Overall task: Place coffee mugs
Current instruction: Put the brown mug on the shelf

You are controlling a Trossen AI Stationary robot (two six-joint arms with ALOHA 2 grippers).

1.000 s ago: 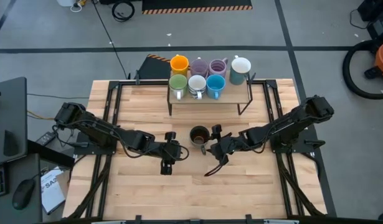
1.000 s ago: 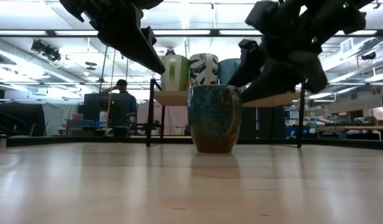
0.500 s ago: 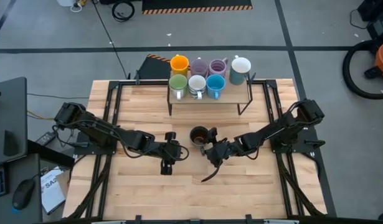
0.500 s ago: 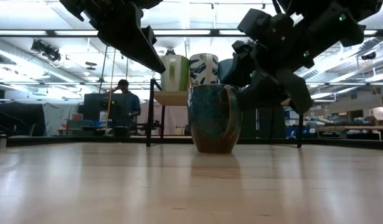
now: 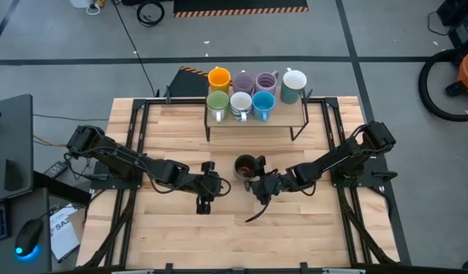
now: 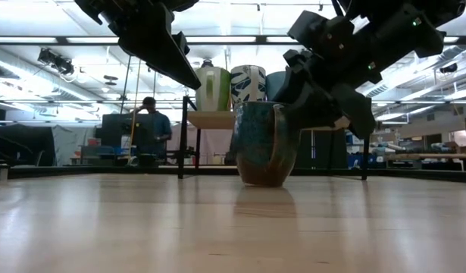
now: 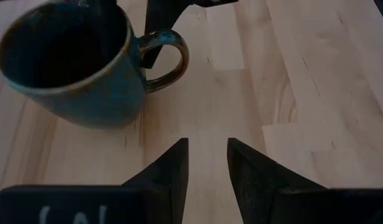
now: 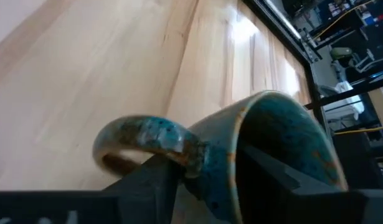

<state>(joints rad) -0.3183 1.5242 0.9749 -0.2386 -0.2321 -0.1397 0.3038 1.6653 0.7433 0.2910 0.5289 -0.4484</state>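
The dark teal mug (image 5: 246, 165) with a brown inside stands on the table in front of the shelf (image 5: 218, 122). It also shows in the low view (image 6: 263, 144), the left wrist view (image 7: 73, 68) and the right wrist view (image 8: 278, 130). My right gripper (image 5: 256, 177) (image 8: 210, 158) is closing on this mug beside its handle (image 8: 141, 134). My left gripper (image 5: 224, 185) (image 7: 207, 155) hovers left of the mug with a narrow gap between its fingers, touching nothing. Seven mugs stand on the shelf, among them orange (image 5: 219, 78), green (image 5: 218, 101) and blue (image 5: 263, 101). My right gripper is closing on the dark mug's wall at the rim (image 8: 219, 155), right where the handle joins. One finger (image 8: 266, 171) is inside the mug and the other (image 8: 151, 180) is outside under the handle. It comes slanting down from the table's right. The mug's base is on the table (image 6: 263, 182).
The raised wooden shelf on thin black legs (image 5: 297, 129) stands at the table's far middle. Black frame rails (image 5: 135, 129) run along the table's sides. Bare wood lies toward the near edge (image 5: 234, 243). A person (image 6: 149, 125) stands in the room beyond.
My right gripper has moved left and down toward the dark mug, and its fingers now stand over the wall by the handle. The mug has shifted a little toward the table's right.
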